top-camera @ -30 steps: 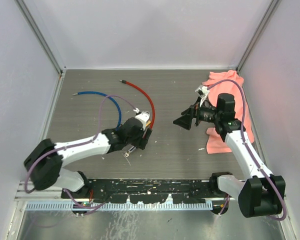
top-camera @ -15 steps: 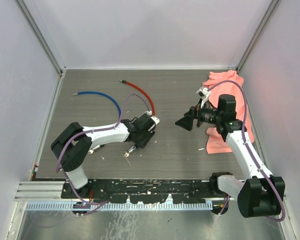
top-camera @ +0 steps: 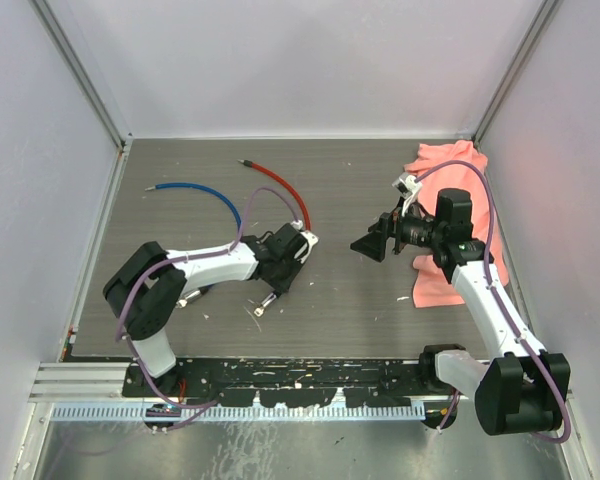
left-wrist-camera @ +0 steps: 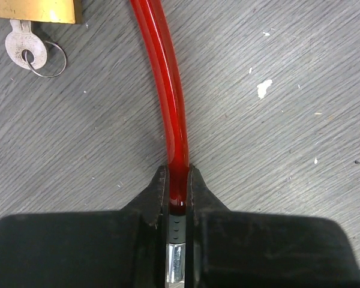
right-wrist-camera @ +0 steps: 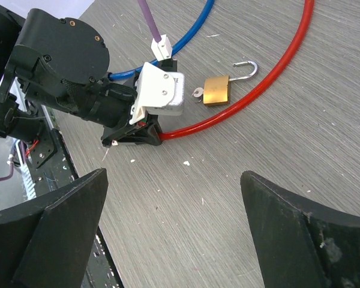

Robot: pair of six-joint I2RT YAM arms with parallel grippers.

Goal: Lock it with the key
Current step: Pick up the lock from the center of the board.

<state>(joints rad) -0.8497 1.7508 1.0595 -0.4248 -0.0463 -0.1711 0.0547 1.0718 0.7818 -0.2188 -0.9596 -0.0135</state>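
Now that its jaws have snapped together, the left gripper [left-wrist-camera: 179, 198] has the red cable [left-wrist-camera: 168, 90] pinched hard near its metal-tipped end, with no gap showing either side of the sheath. A second ago those jaws stood wide above the same spot, and the left arm was already bent at the elbow; since then the gripper has come down onto the cable. From the wrist's own view, the brass padlock [left-wrist-camera: 42, 9] lies at about eleven o'clock from the gripper, just beside the cable, with its key [left-wrist-camera: 25, 45] seated in the bottom and a small ring [left-wrist-camera: 48, 60] hanging off it. The shackle [right-wrist-camera: 247, 67] is swung open, so nothing is locked yet. I'd judge this grip only readies the cable; lock and key are both untouched. Out at three o'clock, the right gripper [top-camera: 368, 243] hovers fully spread and empty, barely shifted from before. The blue cable [top-camera: 195, 190] lies toward ten o'clock, the pink cloth [top-camera: 460, 165] toward two.
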